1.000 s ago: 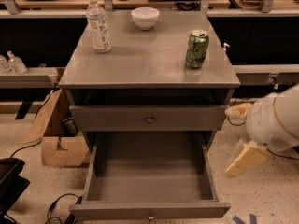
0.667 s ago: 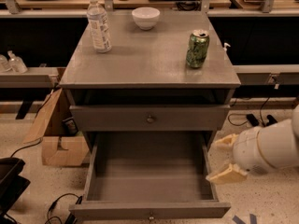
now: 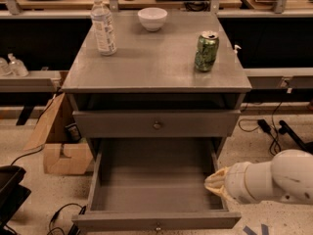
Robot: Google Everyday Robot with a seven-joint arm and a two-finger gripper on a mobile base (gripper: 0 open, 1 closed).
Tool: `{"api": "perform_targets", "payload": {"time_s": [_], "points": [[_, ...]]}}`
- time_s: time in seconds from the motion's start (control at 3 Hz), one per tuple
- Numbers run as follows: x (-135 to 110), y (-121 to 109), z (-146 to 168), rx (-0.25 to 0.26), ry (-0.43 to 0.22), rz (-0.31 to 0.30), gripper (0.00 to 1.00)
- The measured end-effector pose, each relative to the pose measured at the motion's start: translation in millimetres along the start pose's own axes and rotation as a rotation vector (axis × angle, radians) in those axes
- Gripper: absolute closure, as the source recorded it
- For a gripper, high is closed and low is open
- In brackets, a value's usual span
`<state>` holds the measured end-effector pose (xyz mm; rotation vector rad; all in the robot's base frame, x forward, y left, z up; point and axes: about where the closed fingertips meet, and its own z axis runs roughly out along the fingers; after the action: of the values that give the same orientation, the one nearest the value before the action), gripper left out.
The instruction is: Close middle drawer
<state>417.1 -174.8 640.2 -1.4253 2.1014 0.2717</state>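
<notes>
One drawer is pulled far out of the grey cabinet: the middle drawer (image 3: 155, 221), low down in the view. Its plain grey inside is bare, and a small round knob (image 3: 157, 227) is seen on its front, at the very bottom edge of the view. The gripper (image 3: 214, 182) is found at the drawer's right wall, close against it near the front corner. Whether touch has been made cannot be told. The gripper is nearly closed, and nothing is seen held in it.

The step in hand is judged to be the getting into place for a push, and the drawer is not yet closed at all. For the next move, the gripper would need to be brought round to the drawer front, then pushed straight in toward the cabinet, so that the drawer is not jammed sideways.

Just above, another drawer (image 3: 156, 124) is seen closed. On the top surface (image 3: 146, 72) a water bottle (image 3: 103, 26), a white bowl (image 3: 152, 18) and a green can (image 3: 206, 51) are stood well apart. A cardboard box (image 3: 61, 141) is seen on the floor to the left.
</notes>
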Motion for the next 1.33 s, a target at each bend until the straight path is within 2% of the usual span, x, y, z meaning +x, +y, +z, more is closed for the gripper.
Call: {"api": "perform_targets", "payload": {"time_s": [0.33,0.67,1.0,1.33], "points": [[0.8,-12.5,5.4,0.054,-0.01,0.004,1.0],[0.8,-12.5,5.5,0.053,-0.01,0.005,1.0],[9.8,-5.1,23.3,0.032,-0.012,0.024,1.0],[41.7,24.9,56.8,-0.008,-0.04,0.058,1.0]]}}
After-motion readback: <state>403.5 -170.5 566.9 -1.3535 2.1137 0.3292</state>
